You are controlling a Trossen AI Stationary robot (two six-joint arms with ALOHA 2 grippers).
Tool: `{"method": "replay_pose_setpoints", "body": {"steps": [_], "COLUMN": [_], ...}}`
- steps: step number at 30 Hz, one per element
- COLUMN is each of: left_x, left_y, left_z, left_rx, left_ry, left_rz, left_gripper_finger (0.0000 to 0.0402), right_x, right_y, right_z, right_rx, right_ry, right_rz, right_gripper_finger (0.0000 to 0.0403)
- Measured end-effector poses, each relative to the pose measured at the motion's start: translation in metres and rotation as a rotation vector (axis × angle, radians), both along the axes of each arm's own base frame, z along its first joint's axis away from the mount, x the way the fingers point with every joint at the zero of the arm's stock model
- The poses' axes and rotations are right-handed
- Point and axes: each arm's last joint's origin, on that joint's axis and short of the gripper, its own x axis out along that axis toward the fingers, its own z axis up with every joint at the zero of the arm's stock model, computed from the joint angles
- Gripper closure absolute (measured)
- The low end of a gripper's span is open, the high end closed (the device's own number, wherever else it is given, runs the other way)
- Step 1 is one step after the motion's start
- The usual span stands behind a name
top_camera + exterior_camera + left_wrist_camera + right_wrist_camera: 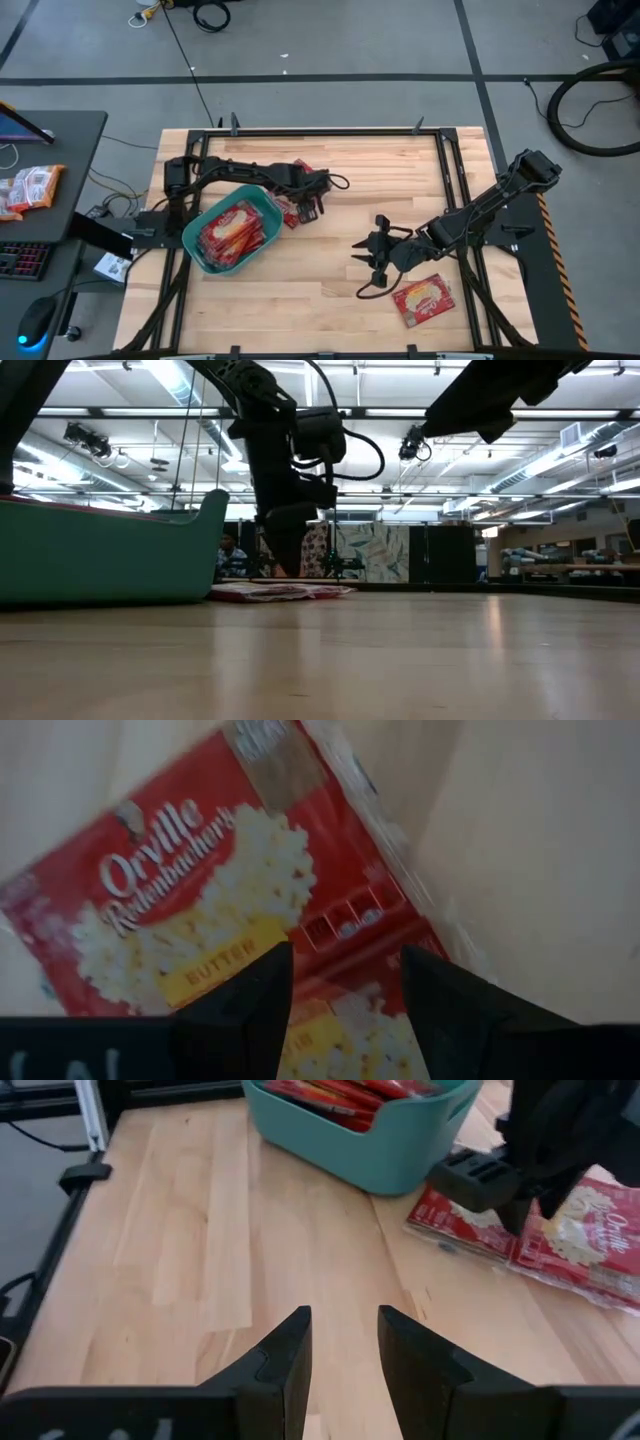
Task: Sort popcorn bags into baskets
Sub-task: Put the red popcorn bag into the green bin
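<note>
High view, tub: the teal tub (193, 240) sits left of centre on my table (300, 290), tilted, with red bags (232, 232) packed inside.
High view, left claw: my left claw (308, 205) reaches out past the tub's far right corner and hangs over the loose bags (292, 211) lying just beside the tub.
High view, right claw: my right claw (366, 262) is well apart from the tub, right of centre, over bare wood with its fingers spread.
High view, lone bag: one bag (423, 300) lies near the front right, just beside my right claw.

Low view, tub: it stands at the left edge, its wall (100, 550) toward the camera.
Low view, loose bags: they lie flat (280, 591) on the wood just right of the tub, with my left arm (285, 470) coming down over them.

Left wrist view, claw: my two fingers (245, 1010) stand apart with a clear gap, directly over a red bag (190, 890) that carries a butter label; they hold nothing, and I cannot tell whether the tips touch it.
Left wrist view, second bag: another one (350, 1020) shows between and below my fingers, overlapped by the first.

Right wrist view, claw: my right fingers (285, 1355) are a little apart and empty, above bare wood.
Right wrist view, beyond: the tub (390, 1160) with bags (340, 1092) in it, and my left claw (520, 1175) over the loose bags (470, 1220) beside it.
</note>
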Motion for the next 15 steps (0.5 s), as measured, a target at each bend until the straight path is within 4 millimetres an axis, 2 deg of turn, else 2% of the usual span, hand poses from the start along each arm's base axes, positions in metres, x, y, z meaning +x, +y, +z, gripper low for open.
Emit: {"method": "replay_pose_setpoints", "body": {"steps": [4, 8, 12, 15], "left_x": [0.005, 0.008, 0.011, 0.014], "left_y": [0.003, 0.009, 0.011, 0.004], "left_z": [-0.002, -0.015, -0.032, -0.034], "left_rx": [0.080, 0.192, 0.175, 0.155], "left_ry": [-0.031, 0.009, 0.048, 0.041], "left_rz": [0.016, 0.029, 0.015, -0.013], "left_gripper_finger": [0.0214, 0.0214, 0.0214, 0.0214], "right_x": [0.000, 0.000, 0.000, 0.000], "right_y": [0.001, 0.001, 0.001, 0.001], "right_z": [0.000, 0.000, 0.000, 0.000], "right_rx": [-0.002, -0.016, -0.025, -0.032], "right_ry": [-0.001, 0.001, 0.003, 0.003], "right_rz": [0.005, 0.014, 0.021, 0.025], "right_gripper_finger": [0.0281, 0.0281, 0.0281, 0.0281]}}
